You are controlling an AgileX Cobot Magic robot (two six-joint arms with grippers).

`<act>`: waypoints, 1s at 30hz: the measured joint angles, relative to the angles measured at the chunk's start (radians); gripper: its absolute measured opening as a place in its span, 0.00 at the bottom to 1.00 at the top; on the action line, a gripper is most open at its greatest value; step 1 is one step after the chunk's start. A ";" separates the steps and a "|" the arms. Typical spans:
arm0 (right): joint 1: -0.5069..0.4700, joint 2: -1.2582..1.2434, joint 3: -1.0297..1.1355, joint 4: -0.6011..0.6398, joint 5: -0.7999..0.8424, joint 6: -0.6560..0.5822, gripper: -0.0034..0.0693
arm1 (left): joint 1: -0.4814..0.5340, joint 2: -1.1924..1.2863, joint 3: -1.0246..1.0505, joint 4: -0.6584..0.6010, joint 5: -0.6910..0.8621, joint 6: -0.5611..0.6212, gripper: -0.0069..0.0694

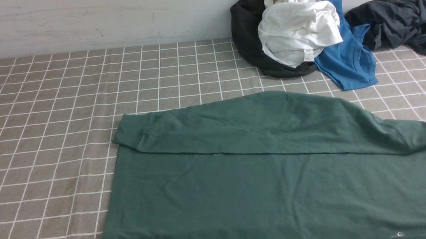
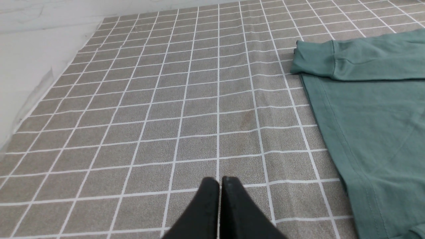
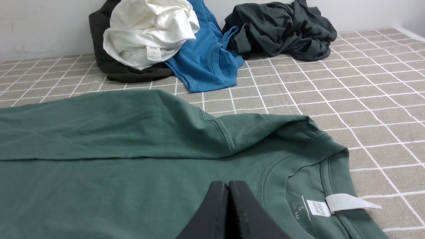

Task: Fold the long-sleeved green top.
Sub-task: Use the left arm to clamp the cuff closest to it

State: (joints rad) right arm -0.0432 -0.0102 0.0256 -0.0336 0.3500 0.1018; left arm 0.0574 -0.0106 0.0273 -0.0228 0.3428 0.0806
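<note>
Green top point(image 1: 267, 192) lies flat, one sleeve point(image 1: 237, 129) folded across it, near edge cut off. My left gripper point(image 2: 219, 181) and right gripper point(image 3: 228, 184) are pinched together.

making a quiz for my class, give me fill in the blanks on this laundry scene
1. The left gripper and right gripper are both ____.
2. The t-shirt beside the white garment is ____.
3. The green top has a sleeve folded over, its cuff toward the robot's ____.
4. The size letter printed inside its collar is ____.
Missing: shut, blue, left, S.
</note>
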 joint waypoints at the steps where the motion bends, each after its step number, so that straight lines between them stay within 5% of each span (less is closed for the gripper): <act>1: 0.000 0.000 0.000 0.000 0.000 0.000 0.03 | 0.000 0.000 0.000 0.001 0.000 0.000 0.08; 8: 0.000 0.000 0.000 0.000 0.000 0.000 0.03 | 0.000 0.000 0.000 -0.053 0.000 -0.030 0.08; 11: 0.000 0.000 0.000 0.020 0.000 0.002 0.03 | 0.000 0.000 0.000 -0.195 -0.011 -0.106 0.08; 17: 0.000 0.000 0.000 0.272 0.002 0.099 0.03 | 0.000 0.000 0.000 -0.654 -0.064 -0.323 0.08; 19: 0.000 0.000 0.001 0.502 0.009 0.201 0.03 | 0.000 0.000 0.000 -0.833 -0.071 -0.371 0.08; 24: 0.000 0.000 0.000 0.808 -0.007 0.271 0.03 | 0.000 0.000 0.000 -0.918 -0.087 -0.336 0.08; 30: 0.000 0.000 0.000 0.849 -0.038 0.198 0.03 | 0.000 0.000 0.000 -0.936 -0.095 -0.252 0.08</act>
State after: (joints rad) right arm -0.0432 -0.0102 0.0257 0.8159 0.3118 0.3002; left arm 0.0574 -0.0106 0.0273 -0.9586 0.2479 -0.1712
